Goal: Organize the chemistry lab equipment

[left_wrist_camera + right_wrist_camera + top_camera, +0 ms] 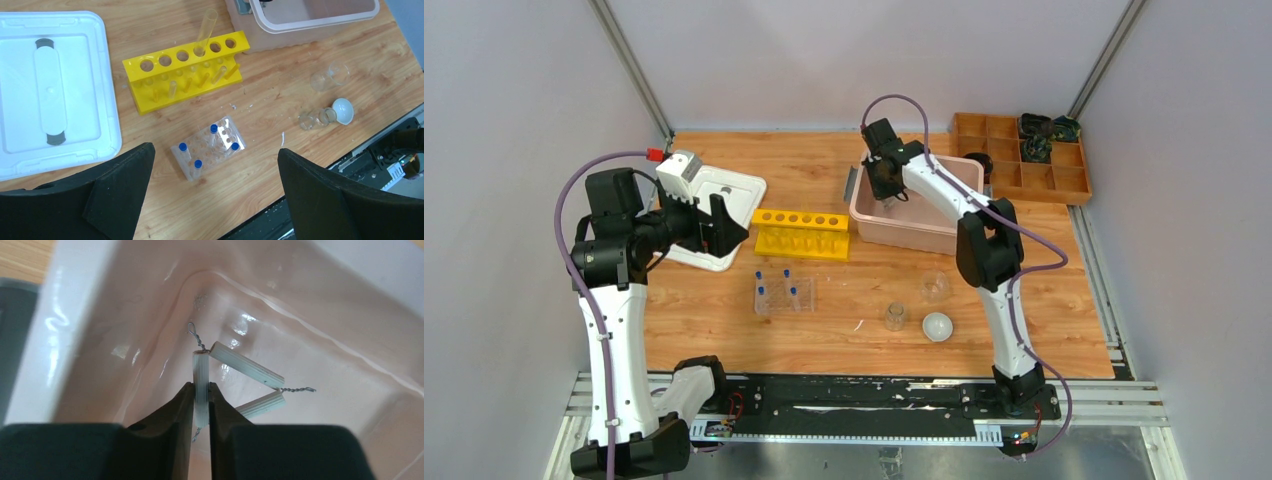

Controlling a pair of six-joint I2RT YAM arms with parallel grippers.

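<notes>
My right gripper [201, 390] is shut on one side of the white triangle [240, 367], inside a corner of the pink tub [929, 235]; it also shows in the top view [886, 188]. The clear plastic tube rack [784, 296] with several blue-capped tubes [214, 129] stands mid-table, also in the left wrist view [209, 154]. Two small clear glass cups [935, 287] [895, 316] and the small white round dish [937, 326] lie right of it. My left gripper [721, 224] is open and empty, high above the table at the left [215, 170].
A yellow test-tube rack [801, 232] holding one long clear tube [206, 30] stands behind the clear rack. The white grey-handled lid [722, 205] lies at the left. The brown wooden compartment tray [1022, 158] is at the back right.
</notes>
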